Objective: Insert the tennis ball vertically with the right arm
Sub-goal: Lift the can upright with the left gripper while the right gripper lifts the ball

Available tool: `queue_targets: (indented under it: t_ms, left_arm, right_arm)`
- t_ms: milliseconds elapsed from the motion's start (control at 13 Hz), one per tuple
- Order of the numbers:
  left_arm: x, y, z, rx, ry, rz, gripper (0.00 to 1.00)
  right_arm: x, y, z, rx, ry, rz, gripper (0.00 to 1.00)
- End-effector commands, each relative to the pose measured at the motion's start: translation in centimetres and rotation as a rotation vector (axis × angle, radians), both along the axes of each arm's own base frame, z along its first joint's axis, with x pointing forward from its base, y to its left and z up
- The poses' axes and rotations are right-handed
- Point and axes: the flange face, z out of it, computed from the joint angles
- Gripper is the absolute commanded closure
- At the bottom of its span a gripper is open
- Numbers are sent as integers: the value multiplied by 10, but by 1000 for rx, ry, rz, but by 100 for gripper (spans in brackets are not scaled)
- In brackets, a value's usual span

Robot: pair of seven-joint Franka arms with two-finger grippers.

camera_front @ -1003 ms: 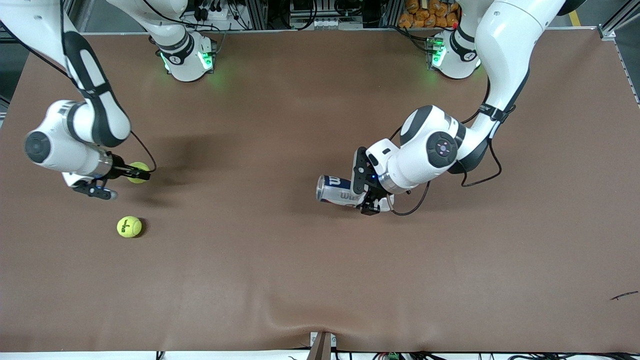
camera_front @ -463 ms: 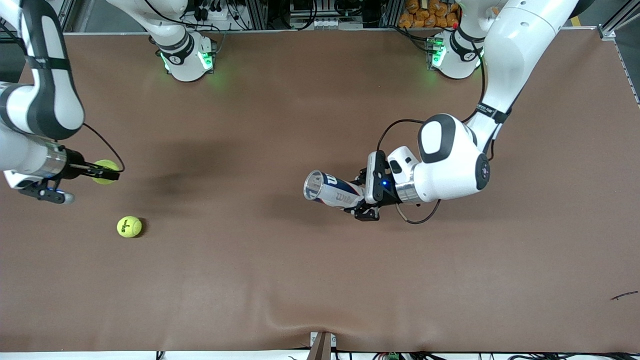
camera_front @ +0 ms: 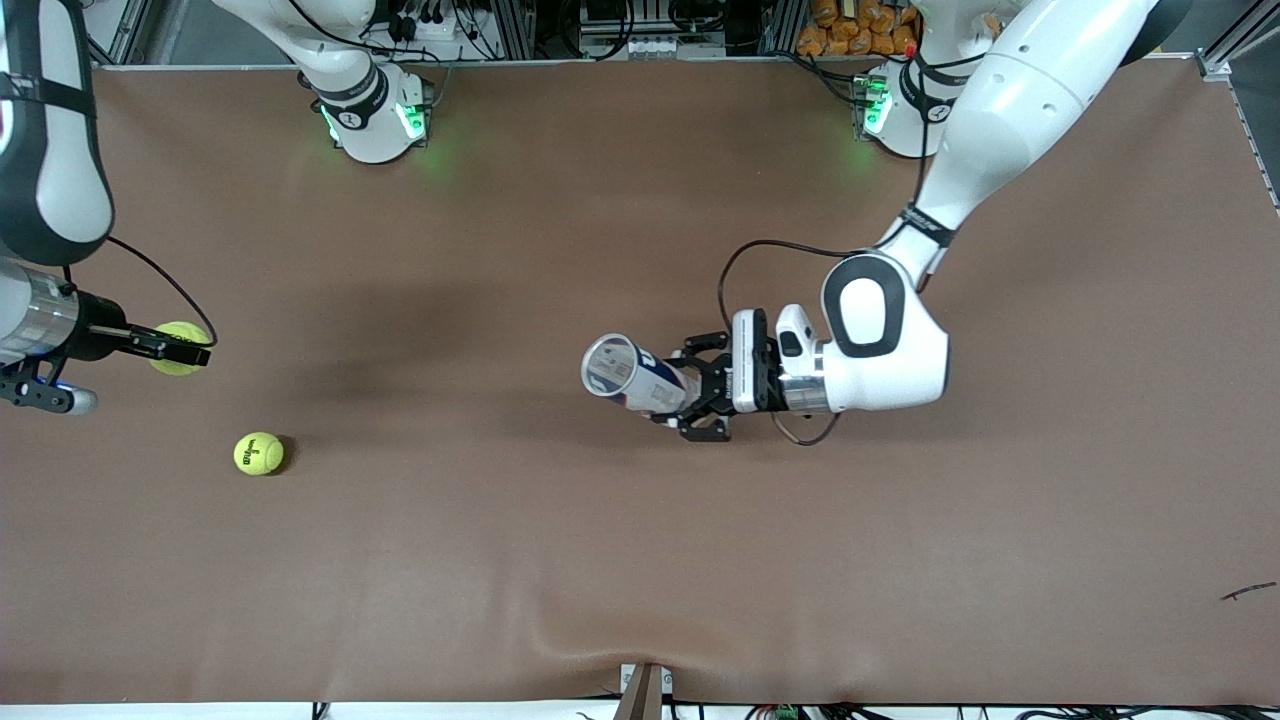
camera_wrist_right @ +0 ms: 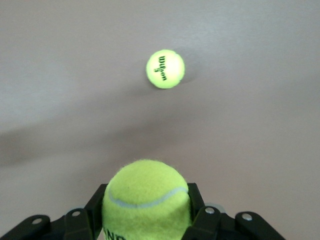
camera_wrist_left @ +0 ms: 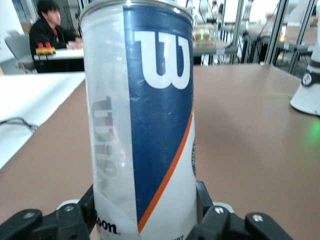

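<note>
My right gripper [camera_front: 180,349] is shut on a yellow-green tennis ball [camera_front: 172,336] and holds it up over the table at the right arm's end; the ball fills the near part of the right wrist view [camera_wrist_right: 146,200]. A second tennis ball [camera_front: 259,453] lies on the table below it and shows in the right wrist view [camera_wrist_right: 165,69]. My left gripper [camera_front: 690,397] is shut on a clear Wilson ball can [camera_front: 630,375] with a blue panel and holds it tilted above the middle of the table, open mouth toward the right arm's end. The can fills the left wrist view [camera_wrist_left: 142,120].
The brown table [camera_front: 640,560] runs wide on all sides. Both arm bases [camera_front: 375,110] with green lights stand along its farthest edge. A small dark scrap [camera_front: 1248,591] lies near the front camera at the left arm's end.
My right gripper has carried its ball up and toward the right arm's end. My left gripper has raised the can a little and turned it, its mouth now raised.
</note>
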Motion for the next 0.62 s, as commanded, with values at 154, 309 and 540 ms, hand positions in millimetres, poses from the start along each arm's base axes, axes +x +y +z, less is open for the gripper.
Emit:
queue_targets:
  t_ms: [154,309,540]
  left_arm:
    - [-24,-52,-29,-107,53,-1,22]
    - [-39,-73,-57,-211,40,54,22]
    - [-80,-119,-93,-312,39,126,21]
  right_arm:
    - [15,26,36,35,-2,-57,40]
    - [21,59,45,23,-7,-88,40]
    - [27,108,63,29,-18,-185,40]
